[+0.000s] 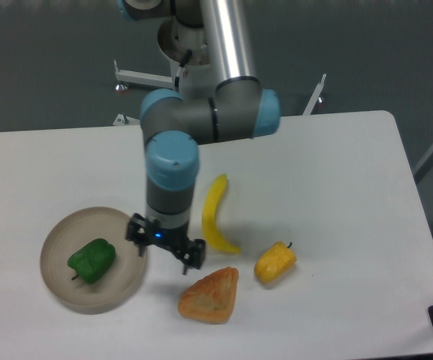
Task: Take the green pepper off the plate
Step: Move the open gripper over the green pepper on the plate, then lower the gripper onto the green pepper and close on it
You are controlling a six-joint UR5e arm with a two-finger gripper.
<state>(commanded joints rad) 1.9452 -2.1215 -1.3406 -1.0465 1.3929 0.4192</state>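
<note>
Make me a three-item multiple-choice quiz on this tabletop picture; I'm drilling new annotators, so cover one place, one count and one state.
1. Where does the green pepper lie?
A. On the plate
B. Beside the banana
C. In the gripper

2. How many food items lie on the table off the plate?
A. One
B. Three
C. Five

3. What does the gripper hold?
A. The green pepper
B. The yellow pepper
C. Nothing

Answers:
1. A, the pepper rests inside the dish's rim, left of the gripper.
2. B, the banana, the yellow pepper and the pastry lie on the white tabletop.
3. C, the gripper hangs over the plate's right rim with nothing between its fingers, and the pepper is apart from it.
</note>
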